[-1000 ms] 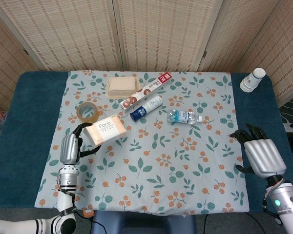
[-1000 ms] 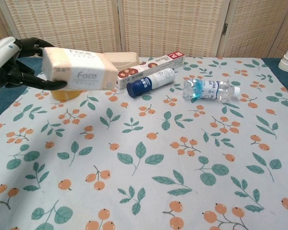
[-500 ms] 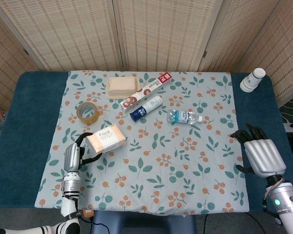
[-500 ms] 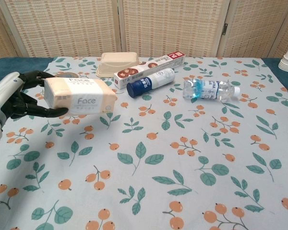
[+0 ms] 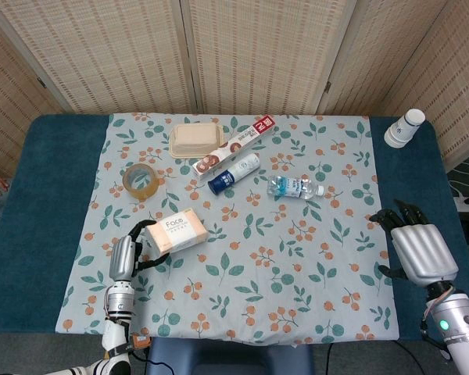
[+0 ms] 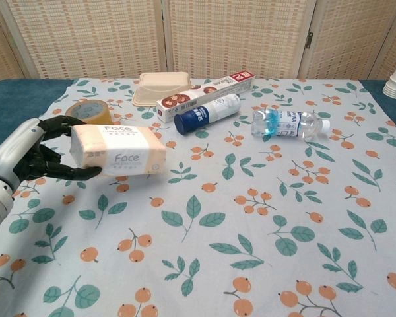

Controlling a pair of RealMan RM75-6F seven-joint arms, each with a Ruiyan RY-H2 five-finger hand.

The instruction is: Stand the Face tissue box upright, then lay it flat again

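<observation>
The peach Face tissue box (image 5: 177,231) (image 6: 120,150) lies lengthwise in my left hand (image 5: 125,255) (image 6: 28,155), low over the floral cloth at the front left. Dark fingers wrap its left end from the back and front, with the printed "Face" side toward the chest camera. Whether its underside touches the cloth I cannot tell. My right hand (image 5: 417,246) hovers by the table's right edge with fingers apart and nothing in it; the chest view does not show it.
A tape roll (image 5: 141,180) (image 6: 88,111) lies just behind the box. Further back are a beige lidded container (image 5: 196,138), a long red-and-white box (image 5: 234,144), a blue-capped tube (image 5: 234,173) and a lying water bottle (image 5: 295,187). Stacked paper cups (image 5: 404,127) stand far right.
My left hand has carried the tissue box down and toward the front of the table, from raised near the tape roll to low over the cloth. The right hand has stayed put.
</observation>
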